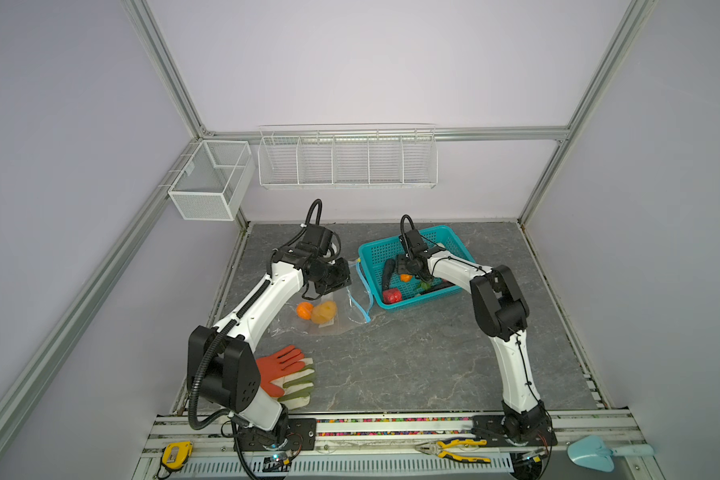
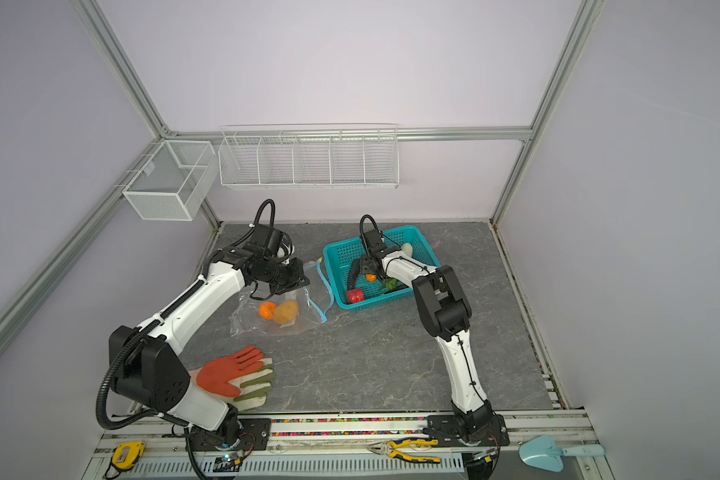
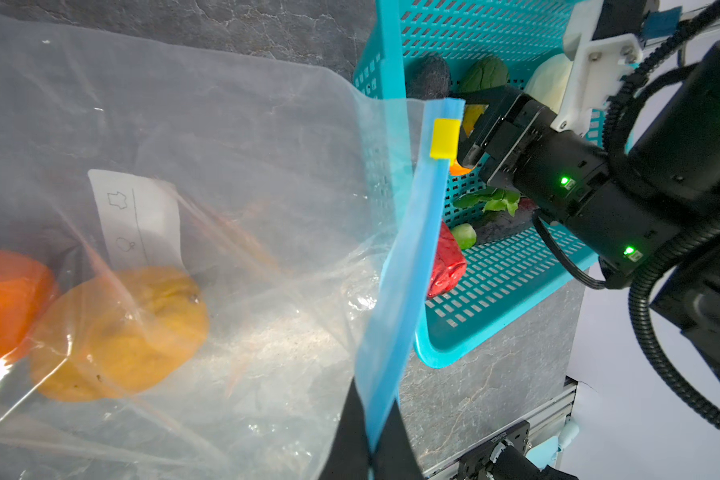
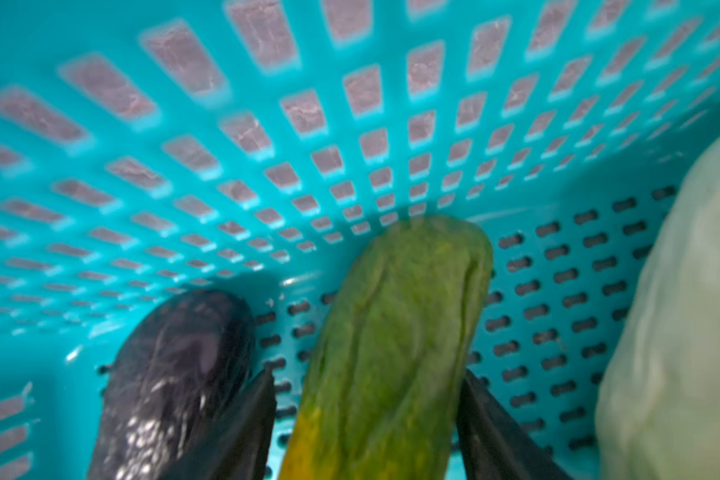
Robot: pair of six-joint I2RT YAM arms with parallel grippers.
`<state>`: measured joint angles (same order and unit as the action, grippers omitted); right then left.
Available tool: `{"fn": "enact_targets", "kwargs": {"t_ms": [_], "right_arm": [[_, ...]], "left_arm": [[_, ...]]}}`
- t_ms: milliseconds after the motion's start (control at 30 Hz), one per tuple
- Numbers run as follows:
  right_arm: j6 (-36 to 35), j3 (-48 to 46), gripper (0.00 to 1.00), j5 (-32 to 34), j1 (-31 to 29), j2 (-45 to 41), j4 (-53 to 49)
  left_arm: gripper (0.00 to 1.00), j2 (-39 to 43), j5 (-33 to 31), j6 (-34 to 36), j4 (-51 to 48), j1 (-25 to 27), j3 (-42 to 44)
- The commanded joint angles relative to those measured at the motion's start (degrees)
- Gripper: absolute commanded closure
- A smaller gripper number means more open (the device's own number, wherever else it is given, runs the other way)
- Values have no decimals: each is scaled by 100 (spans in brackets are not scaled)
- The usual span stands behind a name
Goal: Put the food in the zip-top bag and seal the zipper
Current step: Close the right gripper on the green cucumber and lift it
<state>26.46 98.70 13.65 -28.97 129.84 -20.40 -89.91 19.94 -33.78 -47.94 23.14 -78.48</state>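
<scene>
My left claw (image 3: 374, 415) is pressed together on the zipper (image 3: 408, 270). Its black fingers pinch that light-blue strip and hold this edge of the zip-top bag (image 3: 246, 166) up off the table (image 1: 412, 353). The bag is clear, crinkled plastic, glossy where the light catches its folds, with a white label (image 3: 138, 220) printed in thin outline drawings. The small yellow slider (image 3: 444, 138) sits on the strip, toward the end away from my fingers. In both top views the strip bows apart into two curved blue lines, so the mouth gapes on the side next to the basket (image 1: 375, 249).

Two bits of the food lie inside the bag, touching each other: an orange piece (image 3: 5, 307) and a rounder yellow-brown piece (image 3: 117, 332). The rest is in the teal perforated basket just beside the bag. There I see a dark glossy eggplant (image 4: 175, 374), a red piece (image 1: 392, 296) and a pale whitish-green cabbage (image 4: 682, 332).

My right claw (image 4: 366, 372) is down in the basket with a finger on either side of a long green piece (image 4: 395, 332) that shades to yellow at the near end. I cannot tell whether the fingers press on it or only flank it. The eggplant lies just beside one finger, the cabbage off to the other side
</scene>
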Motion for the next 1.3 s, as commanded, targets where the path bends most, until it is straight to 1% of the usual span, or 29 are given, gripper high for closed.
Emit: {"fn": "enact_targets", "kwargs": {"t_ms": [0,167,300,567,767,967,1067,1267], "right_arm": [[129,51,31,-60,17,35,-201],[234,-117,35,-71,46,-82,-91],[265,-131,38,-395,93,-80,-1],[181,-615,45,-579,244,-655,304],[-8,-904,47,-1194,367,-855,757],[-173,-1049,49,-1269,445,-1077,643],[-290,-1186,51,-1410,497,-1258,574],[-836,-1440,52,-1762,595,-1638,512]], "left_arm": [[100,52,98,88,116,-20,110],[100,-29,86,170,14,-20,52],[100,-42,27,164,-17,-28,23],[100,-71,1,128,11,-28,-9],[100,-141,-32,135,-41,-28,-74],[100,-207,11,150,15,-28,-95],[100,-245,15,199,-45,-28,-150],[100,-220,2,231,-62,-28,-164]]}}
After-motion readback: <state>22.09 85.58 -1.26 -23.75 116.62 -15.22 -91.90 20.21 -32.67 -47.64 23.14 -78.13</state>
